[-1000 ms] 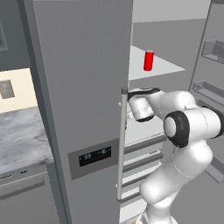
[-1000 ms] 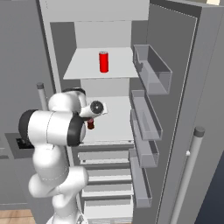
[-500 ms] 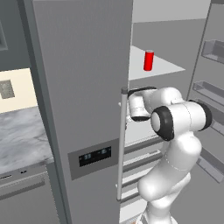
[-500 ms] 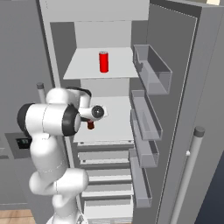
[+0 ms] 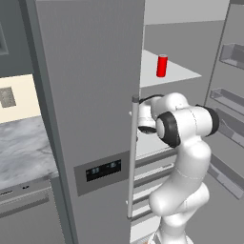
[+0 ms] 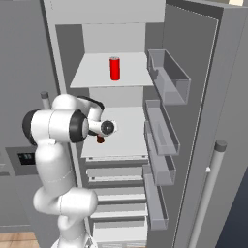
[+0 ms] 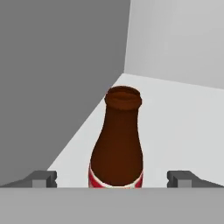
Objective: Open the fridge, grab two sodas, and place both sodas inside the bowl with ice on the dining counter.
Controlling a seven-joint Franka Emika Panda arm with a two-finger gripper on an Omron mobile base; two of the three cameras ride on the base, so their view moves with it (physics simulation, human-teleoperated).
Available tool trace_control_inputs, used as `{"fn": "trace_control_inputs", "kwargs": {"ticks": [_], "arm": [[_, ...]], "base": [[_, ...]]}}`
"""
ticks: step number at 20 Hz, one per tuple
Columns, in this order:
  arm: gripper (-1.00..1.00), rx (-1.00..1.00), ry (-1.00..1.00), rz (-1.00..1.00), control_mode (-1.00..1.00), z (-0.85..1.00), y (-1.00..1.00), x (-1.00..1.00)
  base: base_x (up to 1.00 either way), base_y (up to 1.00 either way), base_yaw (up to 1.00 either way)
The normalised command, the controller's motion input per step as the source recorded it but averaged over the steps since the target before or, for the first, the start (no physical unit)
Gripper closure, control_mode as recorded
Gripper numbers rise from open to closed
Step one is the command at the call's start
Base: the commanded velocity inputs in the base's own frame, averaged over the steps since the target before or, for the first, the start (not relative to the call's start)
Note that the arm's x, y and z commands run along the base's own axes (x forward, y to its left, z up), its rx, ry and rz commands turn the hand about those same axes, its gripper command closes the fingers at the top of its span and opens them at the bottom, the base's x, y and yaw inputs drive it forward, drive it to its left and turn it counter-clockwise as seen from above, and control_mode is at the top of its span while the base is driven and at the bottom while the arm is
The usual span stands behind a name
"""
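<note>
The fridge [image 5: 95, 95] stands with its right door [image 6: 227, 97] swung open and its left door closed. A brown soda bottle [image 7: 117, 144] with a red and white label band stands on the middle shelf [image 6: 128, 138]. My gripper [image 7: 113, 178] is open, one fingertip on each side of the bottle and clear of it. From the right base view a bit of the bottle [image 6: 100, 140] peeks out under my hand. A red soda can [image 6: 115, 68] stands upright on the shelf above [image 5: 162, 66]. The bowl with ice and the dining counter are out of view.
Grey bins [image 6: 167, 77] line the inside of the open door, close to the right of my arm. Drawers [image 6: 116, 169] sit under the middle shelf. The closed door's bar handle [image 5: 133, 157] is just left of my arm. A marble worktop [image 5: 24, 147] lies further left.
My elbow has swung left and the hand has eased a little lower and deeper onto the middle shelf, towards the bottle. The jaws stayed open; the can has not moved.
</note>
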Motion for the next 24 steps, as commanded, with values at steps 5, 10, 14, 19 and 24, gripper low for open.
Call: {"fn": "trace_control_inputs", "kwargs": {"ticks": [5, 10, 14, 19, 24], "arm": [[1.0, 0.0, 0.0, 0.01, -1.0, -0.14, 0.12, 0.19], [1.0, 0.0, 0.0, 0.01, -1.0, -0.06, 0.01, 0.19], [1.0, 0.0, 0.0, 0.0, -1.0, -0.07, 0.0, 0.1], [1.0, 0.0, 0.0, 0.0, -1.0, -0.01, 0.0, 0.0], [1.0, 0.0, -0.01, 0.0, -1.0, -0.02, 0.0, -0.05]], "base": [[0.0, 0.0, 0.0], [0.0, 0.0, 0.0], [0.0, 0.0, 0.0], [0.0, 0.0, 0.0], [0.0, 0.0, 0.0]]}}
